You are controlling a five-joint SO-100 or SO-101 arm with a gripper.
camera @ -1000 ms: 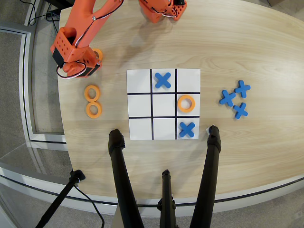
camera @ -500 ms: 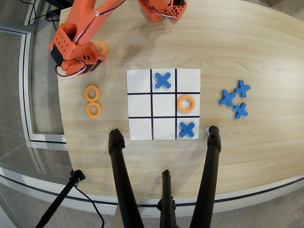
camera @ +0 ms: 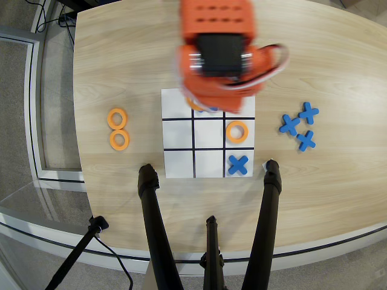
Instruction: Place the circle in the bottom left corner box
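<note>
In the overhead view my orange arm hangs blurred over the top of the white board (camera: 208, 138). My gripper (camera: 201, 103) is mostly hidden under the arm's own body. An orange arc of the circle (camera: 195, 107) peeks out beneath it, at the line between the top-left and top-middle cells, so the gripper appears shut on it. The bottom left corner box (camera: 178, 163) is plain white with nothing in it. Another orange ring (camera: 236, 132) lies in the right-middle cell. A blue X (camera: 238, 164) fills the bottom-right cell.
Two spare orange rings (camera: 118, 128) lie on the wood left of the board. Three blue X pieces (camera: 299, 125) sit to the right. Black tripod legs (camera: 152, 217) reach in from the bottom edge, close to the board's lower side.
The arm swung from the table's upper left to above the board's top row. The ring that was at the gripper by the table's left edge is gone from there.
</note>
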